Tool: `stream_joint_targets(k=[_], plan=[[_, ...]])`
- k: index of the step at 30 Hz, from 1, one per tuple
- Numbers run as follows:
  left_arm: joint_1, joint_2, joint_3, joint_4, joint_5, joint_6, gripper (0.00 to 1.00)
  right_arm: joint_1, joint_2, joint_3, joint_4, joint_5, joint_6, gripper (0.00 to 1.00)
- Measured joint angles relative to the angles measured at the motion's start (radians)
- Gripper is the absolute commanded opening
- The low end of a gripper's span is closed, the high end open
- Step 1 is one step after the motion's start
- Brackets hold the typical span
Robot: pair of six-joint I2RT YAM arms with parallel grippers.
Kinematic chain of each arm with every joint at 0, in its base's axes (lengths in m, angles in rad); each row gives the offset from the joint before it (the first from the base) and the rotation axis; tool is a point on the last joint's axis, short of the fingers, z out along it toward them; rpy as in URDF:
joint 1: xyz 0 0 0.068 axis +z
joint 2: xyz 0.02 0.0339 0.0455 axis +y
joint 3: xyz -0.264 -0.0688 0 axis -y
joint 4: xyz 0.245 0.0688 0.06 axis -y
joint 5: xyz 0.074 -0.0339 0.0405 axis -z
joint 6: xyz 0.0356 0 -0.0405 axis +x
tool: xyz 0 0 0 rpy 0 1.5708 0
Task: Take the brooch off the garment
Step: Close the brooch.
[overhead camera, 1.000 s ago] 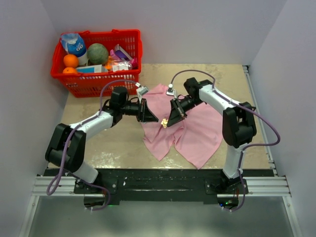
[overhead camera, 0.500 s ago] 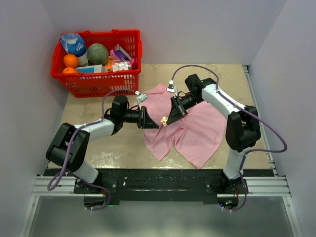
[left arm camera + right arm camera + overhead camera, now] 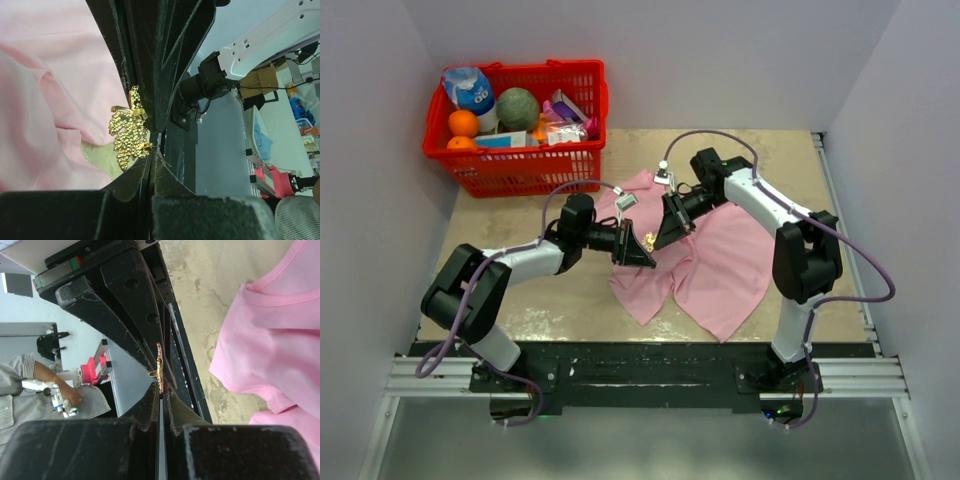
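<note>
The brooch [image 3: 650,243], a small gold beaded cluster, hangs in the air just above the pink garment [image 3: 720,260], between the two grippers' tips. My right gripper [image 3: 655,241] is shut on it; in the right wrist view the brooch [image 3: 159,365] stands edge-on at the jaw tips [image 3: 161,388]. My left gripper [image 3: 651,260] meets it from the left. In the left wrist view its jaws [image 3: 152,156] are shut at the brooch's [image 3: 129,132] clasp and thin pin. The garment [image 3: 45,100] lies spread on the table [image 3: 280,330].
A red basket [image 3: 510,172] with oranges, a melon, a bottle and packets stands at the back left. White walls close in both sides. The arms' black base rail [image 3: 640,365] runs along the near edge. Beige tabletop [image 3: 540,290] shows left of the garment.
My left gripper has moved right and forward until its tips meet the brooch. My right gripper has stayed shut on the brooch, shifting slightly.
</note>
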Motion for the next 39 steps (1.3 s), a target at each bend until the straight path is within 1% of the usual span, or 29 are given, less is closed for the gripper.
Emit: stream_joint_targets(k=[10, 24, 39], plan=[[0.004, 0.0, 0.014, -0.002, 0.014, 0.0, 0.0, 0.004, 0.0, 0.0, 0.005, 0.018, 0.005, 0.0], [0.048, 0.0, 0.033, 0.023, 0.02, -0.042, 0.0, 0.027, 0.004, 0.0, 0.013, 0.078, 0.006, 0.0], [0.073, 0.0, 0.04, 0.007, -0.019, -0.06, 0.0, 0.035, 0.004, 0.0, 0.026, 0.117, 0.006, 0.0]])
